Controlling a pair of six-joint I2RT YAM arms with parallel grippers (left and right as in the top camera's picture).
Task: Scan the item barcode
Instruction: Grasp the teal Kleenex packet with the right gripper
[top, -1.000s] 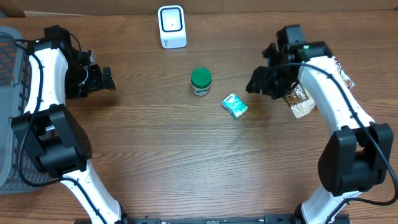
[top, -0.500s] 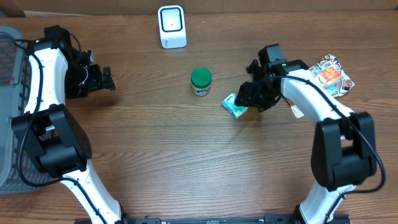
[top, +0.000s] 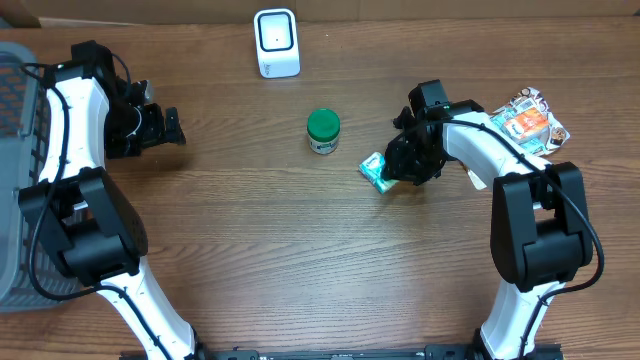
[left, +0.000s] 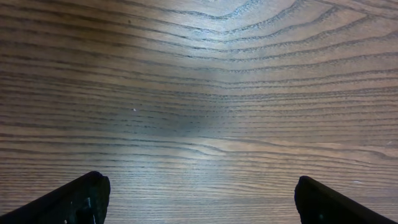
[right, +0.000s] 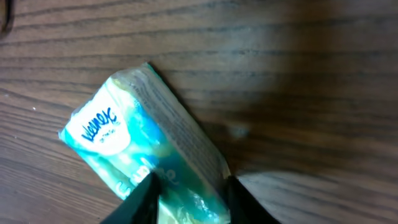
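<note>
Twice confirmed the position of the tissue pack (top: 377, 170), from overhead and from the right wrist. Lay flat on the wooden table (top: 300, 270), just right of centre, below and to the right of the green-lidded jar (top: 323, 131) and apart from it. Sat turned diagonally across the wood grain, with the blue-and-white wrapper and its brand lettering facing up.

Located the white scanner (top: 276, 42) upright at the far edge of the table, well apart from the pack.

Found the right gripper (top: 396, 172) lowered over the right end of the pack. Saw, in the right wrist view, both fingers (right: 140, 205) closing around the pack at its near end, not yet pinching it. Could not tell whether the pack had left the surface.

Found the left gripper (top: 172, 127) well apart at the left side of the table, near the grey basket (top: 12, 150), jaws spread wide. Saw, in the left wrist view, two dark fingertips (left: 74, 199) in the lower corners, with bare wood between them.

Noted a cluster of snack packets (top: 528, 120) at the right edge, just beside the right arm.
</note>
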